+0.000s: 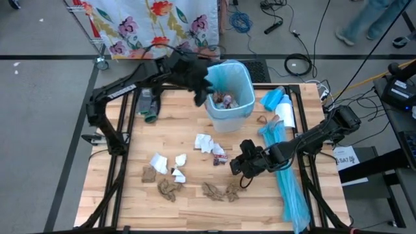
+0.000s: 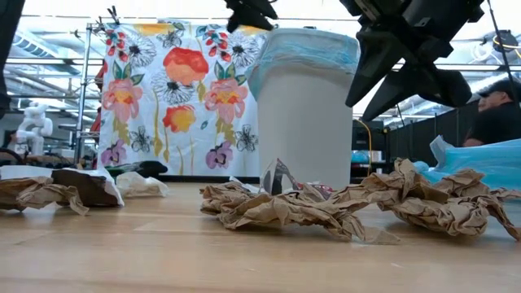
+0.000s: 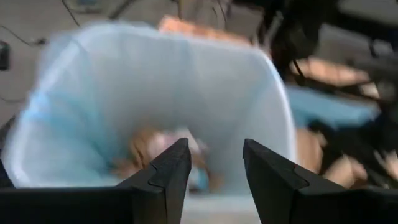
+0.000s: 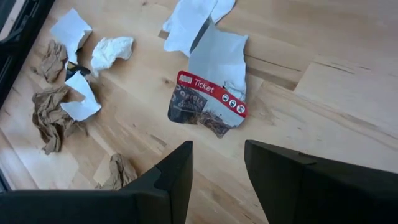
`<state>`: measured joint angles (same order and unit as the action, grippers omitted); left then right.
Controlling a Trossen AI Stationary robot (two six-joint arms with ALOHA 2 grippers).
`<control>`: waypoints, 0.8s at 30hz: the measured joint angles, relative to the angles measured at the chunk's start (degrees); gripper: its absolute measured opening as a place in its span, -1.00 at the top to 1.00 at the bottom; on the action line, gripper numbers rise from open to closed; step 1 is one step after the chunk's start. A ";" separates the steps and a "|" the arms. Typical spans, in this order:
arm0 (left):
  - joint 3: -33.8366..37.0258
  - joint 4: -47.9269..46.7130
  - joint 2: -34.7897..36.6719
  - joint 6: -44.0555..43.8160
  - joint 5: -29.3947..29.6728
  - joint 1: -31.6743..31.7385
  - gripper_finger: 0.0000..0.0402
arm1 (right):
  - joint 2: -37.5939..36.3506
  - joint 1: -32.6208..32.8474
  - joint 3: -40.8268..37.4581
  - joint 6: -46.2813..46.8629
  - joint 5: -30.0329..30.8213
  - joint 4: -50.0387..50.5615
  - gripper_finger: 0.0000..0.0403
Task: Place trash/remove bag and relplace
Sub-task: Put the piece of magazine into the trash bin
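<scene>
A white bin [image 1: 232, 97] lined with a light-blue bag [image 3: 74, 118] stands at the table's far middle, with trash [image 1: 226, 101] in its bottom. My left gripper [image 1: 200, 83] hovers open above the bin's left rim, nothing between its fingers [image 3: 214, 168]. More trash lies on the wood: white tissue [image 1: 205, 142], brown paper wads [image 1: 169, 188] and a torn ticket scrap [image 4: 208, 93]. My right gripper [image 1: 244, 170] stands open above the table, just right of the ticket scrap [image 1: 218, 155] and touching nothing [image 4: 217, 168].
Long light-blue plastic sheets [image 1: 286, 166] lie along the table's right side, with a blue and white roll [image 1: 281, 104] at their far end. A dark object [image 1: 148, 104] sits at the far left. A flowered cloth [image 2: 179, 89] hangs behind the table. A person [image 2: 496, 110] sits beyond it.
</scene>
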<state>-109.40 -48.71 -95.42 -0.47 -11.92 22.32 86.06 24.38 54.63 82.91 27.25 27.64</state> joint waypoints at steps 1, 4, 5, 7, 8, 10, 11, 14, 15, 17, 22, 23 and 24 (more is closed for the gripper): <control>0.00 -2.33 0.61 0.71 -0.05 -0.67 0.24 | -0.01 0.00 0.00 0.00 -0.01 -0.02 0.32; 0.01 -9.61 1.98 0.87 -0.01 -2.99 0.24 | -0.01 0.00 0.00 0.00 -0.03 -0.08 0.32; 0.16 -11.23 2.52 0.88 -0.01 -3.81 0.24 | -0.02 0.00 0.00 0.00 -0.01 -0.24 0.32; 1.80 -11.70 4.31 0.75 0.01 -5.73 0.24 | 0.00 0.00 0.00 -1.46 -0.05 -1.83 0.32; 3.36 -11.18 5.65 0.09 0.06 -6.80 0.24 | 0.00 0.00 0.00 -3.24 -0.05 -3.49 0.32; 7.32 -9.64 8.45 -1.74 0.20 -8.93 0.24 | -0.01 0.07 0.00 -7.62 -0.08 -7.05 0.32; 9.83 -8.57 10.04 -2.69 0.59 -10.06 0.24 | 0.00 0.07 0.00 -9.63 -0.10 -9.04 0.32; 19.53 -5.23 15.40 -7.14 4.51 -13.87 0.24 | -0.02 0.07 0.04 -13.87 -0.44 -12.75 0.32; 23.11 -3.56 17.38 -8.98 6.12 -15.11 0.24 | -0.01 0.07 0.04 -14.80 -0.48 -13.13 0.32; 30.54 -0.70 21.54 -13.25 9.33 -17.31 0.24 | -0.02 0.04 0.04 -15.75 -0.60 -13.09 0.32; 46.82 5.17 31.88 -25.25 14.76 -21.83 0.24 | 0.08 -1.27 0.04 -16.14 -4.44 -12.96 0.32; 49.69 5.80 33.66 -27.31 15.49 -22.58 0.24 | 0.21 -1.72 0.04 -15.95 -5.60 -12.98 0.32; 52.21 6.39 35.30 -29.14 16.14 -23.24 0.24 | 0.46 -2.15 0.04 -15.21 -6.47 -13.10 0.32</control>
<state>-57.20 -42.32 -60.12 -29.61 4.22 -0.92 86.53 22.23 54.68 67.70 20.79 14.54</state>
